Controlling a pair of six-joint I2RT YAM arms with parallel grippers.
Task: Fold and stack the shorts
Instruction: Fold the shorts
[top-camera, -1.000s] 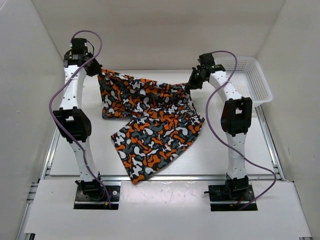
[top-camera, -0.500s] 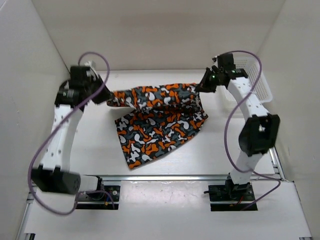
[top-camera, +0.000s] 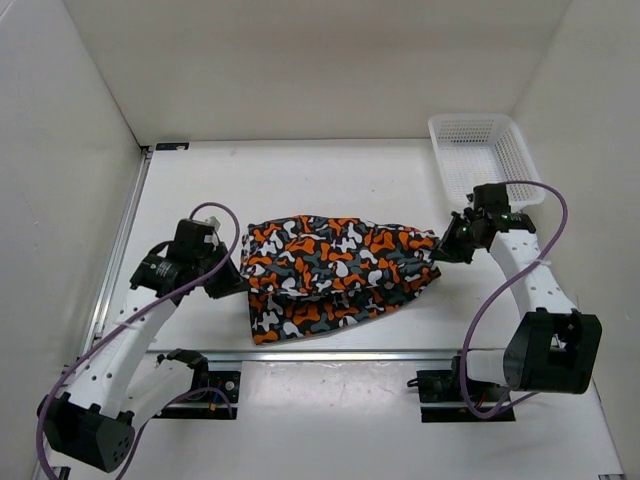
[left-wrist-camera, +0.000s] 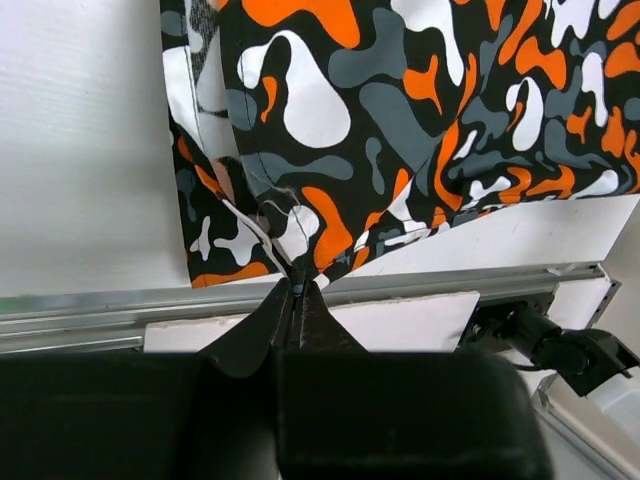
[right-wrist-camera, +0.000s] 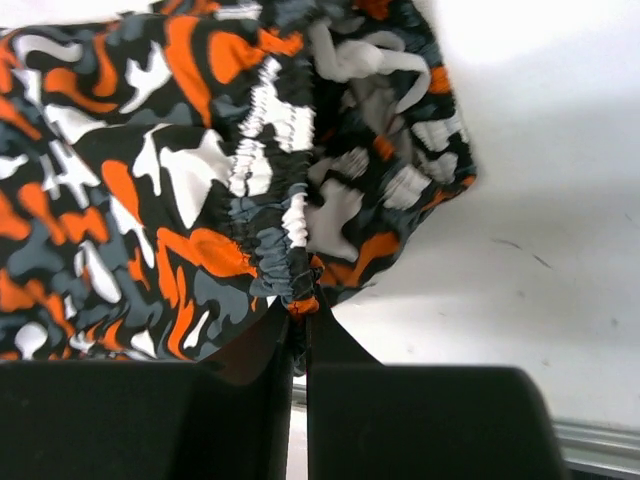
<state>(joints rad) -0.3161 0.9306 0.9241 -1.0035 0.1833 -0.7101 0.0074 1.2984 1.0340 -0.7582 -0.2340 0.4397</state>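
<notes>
the jaws of the left gripper (left-wrist-camera: 293, 285) are seen pressed together on a pinch of fabric at the hem of the shorts (left-wrist-camera: 400, 120), with only a thin fold of cloth caught between the black fingertips. the jaws of the right gripper (right-wrist-camera: 300, 305) are likewise closed tight on the gathered elastic waistband of the shorts (right-wrist-camera: 150, 180), and a white drawstring (right-wrist-camera: 360, 60) is seen lying loose on the cloth just beyond the grip.

from above, the left gripper (top-camera: 232, 283) is found at the left end of the shorts (top-camera: 340, 262) and the right gripper (top-camera: 441, 250) at the right end, both held well above the table (top-camera: 300, 180). the shorts are stretched between the two grippers and laid doubled over, the upper layer covering most of the lower, whose edge is left showing along the near side. the garment is placed on the near half of the table, roughly centred between the arms, its near edge close to the aluminium rail (top-camera: 330, 352) at the table's front. the same rail (left-wrist-camera: 100, 305) is seen just beneath the left fingertips in the left wrist view.

a white mesh basket (top-camera: 487, 158) is set at the far right corner of the table, well apart from the shorts.
</notes>
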